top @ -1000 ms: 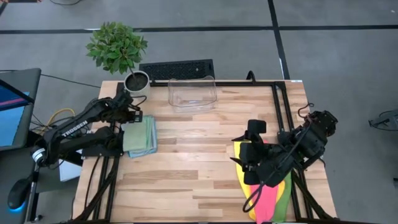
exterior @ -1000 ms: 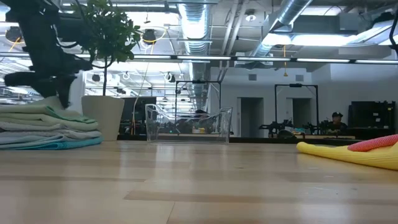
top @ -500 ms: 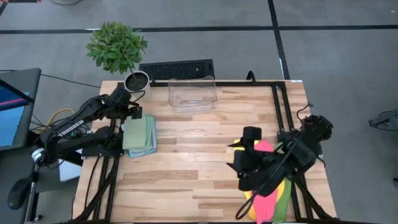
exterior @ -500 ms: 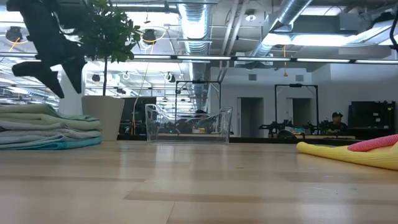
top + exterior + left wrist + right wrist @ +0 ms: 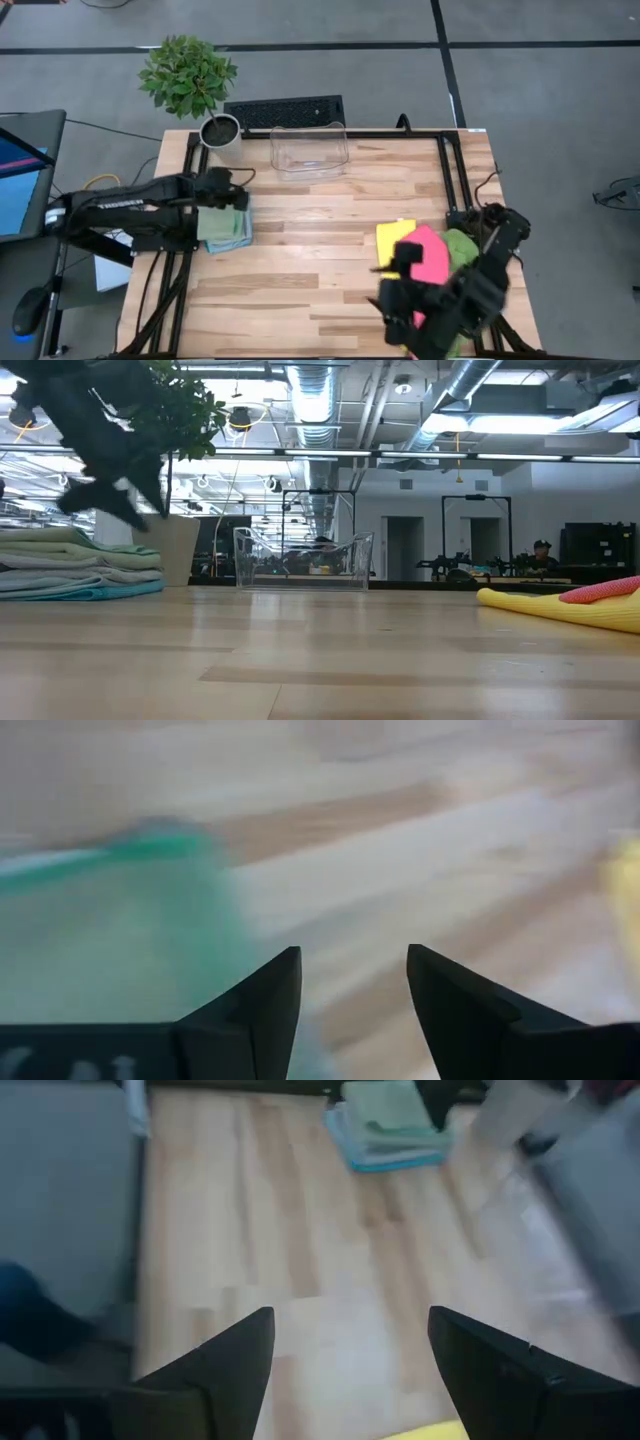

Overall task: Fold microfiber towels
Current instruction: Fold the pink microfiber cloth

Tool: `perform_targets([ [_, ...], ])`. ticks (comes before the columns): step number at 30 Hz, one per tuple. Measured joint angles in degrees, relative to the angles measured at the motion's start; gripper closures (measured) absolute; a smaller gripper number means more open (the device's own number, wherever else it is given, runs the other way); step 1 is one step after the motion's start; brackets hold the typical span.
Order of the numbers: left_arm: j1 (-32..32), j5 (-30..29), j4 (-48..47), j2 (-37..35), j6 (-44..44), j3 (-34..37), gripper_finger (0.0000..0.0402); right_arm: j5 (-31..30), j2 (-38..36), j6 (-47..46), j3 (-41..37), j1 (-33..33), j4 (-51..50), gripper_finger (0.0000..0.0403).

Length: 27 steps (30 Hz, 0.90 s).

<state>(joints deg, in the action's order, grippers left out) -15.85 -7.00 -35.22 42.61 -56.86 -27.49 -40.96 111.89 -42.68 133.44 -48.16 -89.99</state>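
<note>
Over at the left edge of the table (image 5: pixel 330 215) sits a neat stack of folded towels (image 5: pixel 226 222), pale green on top, blue at the bottom, its long side running near to far. The left gripper (image 5: pixel 240 191) hangs just above its far right corner, fingers apart, empty. Near the right, yellow, pink and lime towels (image 5: pixel 425 256) lie overlapped, unfolded, stretching near to far. The right gripper (image 5: pixel 398 298) hovers beside them, spread wide, empty.

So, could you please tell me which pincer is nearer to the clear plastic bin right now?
The left. The left pincer hangs over the folded towel stack, just diagonally off the clear plastic bin. The right pincer is at the opposite near corner, by the pink towel.
</note>
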Motion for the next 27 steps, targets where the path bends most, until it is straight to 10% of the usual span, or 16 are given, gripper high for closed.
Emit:
perform_targets([
  [5,8.5,2.0,29.7,1.6,0.7,2.2,0.0229,2.4,-0.1,-21.9,-6.2,-4.9,0.0,0.0112],
  [13,24.7,-1.8,73.2,13.4,14.3,2.1,0.0229,22.8,0.0,-50.9,-25.6,-8.6,0.1,0.0112],
  [18,33.1,-7.5,81.9,27.7,17.9,-0.8,0.0229,30.5,0.0,-59.1,-33.6,-13.8,11.6,0.0112],
  [27,39.1,-3.5,89.5,55.4,16.2,-15.6,0.0229,24.4,0.0,-53.0,-42.8,-20.0,32.2,0.0112],
])
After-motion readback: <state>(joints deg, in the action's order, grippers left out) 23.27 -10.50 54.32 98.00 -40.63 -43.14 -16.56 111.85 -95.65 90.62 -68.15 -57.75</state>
